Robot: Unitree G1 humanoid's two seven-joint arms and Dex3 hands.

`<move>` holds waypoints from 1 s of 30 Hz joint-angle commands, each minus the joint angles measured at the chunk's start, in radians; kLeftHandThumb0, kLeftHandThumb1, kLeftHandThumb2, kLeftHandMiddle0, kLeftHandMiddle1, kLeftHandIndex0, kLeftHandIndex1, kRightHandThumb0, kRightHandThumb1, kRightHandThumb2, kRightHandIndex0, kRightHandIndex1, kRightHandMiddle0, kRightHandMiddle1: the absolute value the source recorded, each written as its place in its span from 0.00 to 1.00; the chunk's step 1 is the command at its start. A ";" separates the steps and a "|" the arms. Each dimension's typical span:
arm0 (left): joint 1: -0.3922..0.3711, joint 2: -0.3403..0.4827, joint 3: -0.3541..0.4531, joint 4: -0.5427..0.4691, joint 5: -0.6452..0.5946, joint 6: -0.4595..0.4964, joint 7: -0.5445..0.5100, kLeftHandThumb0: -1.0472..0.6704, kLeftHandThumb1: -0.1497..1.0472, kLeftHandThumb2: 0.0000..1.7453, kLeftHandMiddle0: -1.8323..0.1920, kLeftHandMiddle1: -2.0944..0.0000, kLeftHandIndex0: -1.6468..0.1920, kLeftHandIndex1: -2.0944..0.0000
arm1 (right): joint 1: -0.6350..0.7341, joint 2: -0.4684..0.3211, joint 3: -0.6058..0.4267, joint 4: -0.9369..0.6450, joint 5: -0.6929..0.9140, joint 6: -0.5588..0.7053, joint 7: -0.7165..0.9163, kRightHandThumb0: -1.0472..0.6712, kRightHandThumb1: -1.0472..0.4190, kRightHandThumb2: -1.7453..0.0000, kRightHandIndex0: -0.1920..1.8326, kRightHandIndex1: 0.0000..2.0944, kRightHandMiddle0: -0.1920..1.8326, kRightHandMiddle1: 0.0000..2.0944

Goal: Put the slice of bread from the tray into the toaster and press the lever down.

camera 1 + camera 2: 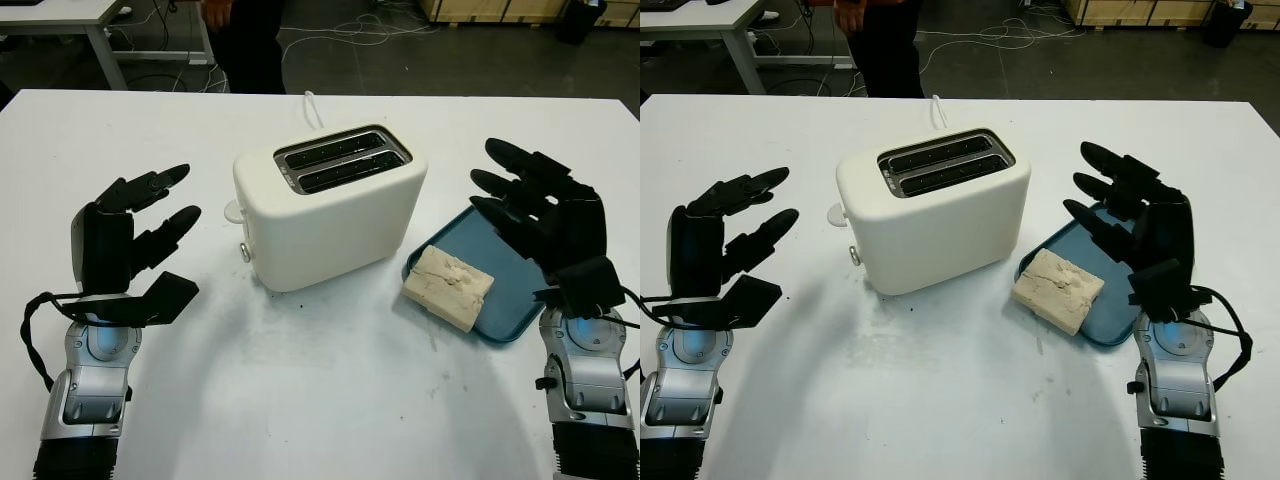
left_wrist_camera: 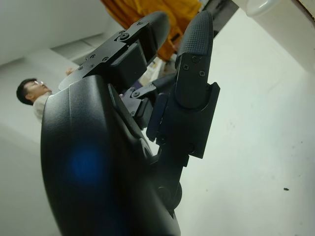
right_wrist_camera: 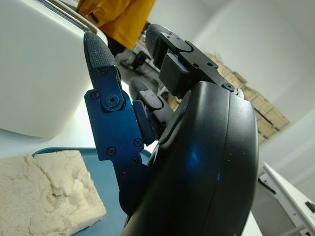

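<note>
On the white table (image 1: pixel 330 400) stand one cream toaster (image 1: pixel 330 215) with two slots in its top, one blue tray (image 1: pixel 500 262) and one slice of bread (image 1: pixel 449 287); two black robot hands flank them. The toaster sits at the middle, its lever (image 1: pixel 245 253) on the left end face, about halfway up. The tray lies just to the right of the toaster, and the slice lies on the tray's near-left corner, hanging a little over the near edge.

The right hand (image 1: pixel 540 215) hovers over the right part of the tray, released and holding nothing; its fingers (image 1: pixel 500 222) point far and left, with the bread just to their left and a bit nearer, apart from them. From the right wrist, the bread (image 3: pixel 47 194) shows below the fingertip with blue tray between. The left hand (image 1: pixel 130 240) is open too, well left of the toaster, fingers aimed toward it.

Beyond the table's far edge lie dark floor with loose cables, another table's leg at far left, wooden crates at far right, and a person (image 1: pixel 245 40) standing behind the table.
</note>
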 commanded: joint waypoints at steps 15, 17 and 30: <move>-0.005 0.003 -0.003 0.013 -0.006 -0.028 0.013 0.30 0.89 0.12 0.62 0.55 0.41 1.00 | 0.056 -0.041 0.030 -0.049 -0.174 0.002 -0.047 0.30 0.09 1.00 0.50 0.01 0.45 0.01; -0.008 0.006 -0.003 0.021 -0.007 -0.037 0.013 0.29 0.89 0.12 0.62 0.55 0.41 1.00 | 0.106 -0.045 0.047 -0.108 -0.311 -0.020 -0.108 0.32 0.12 1.00 0.50 0.01 0.46 0.01; -0.014 0.010 0.000 0.021 -0.010 -0.039 0.007 0.30 0.89 0.12 0.62 0.54 0.41 1.00 | 0.358 -0.089 0.184 -0.273 -0.839 -0.056 -0.278 0.28 0.17 1.00 0.37 0.00 0.37 0.00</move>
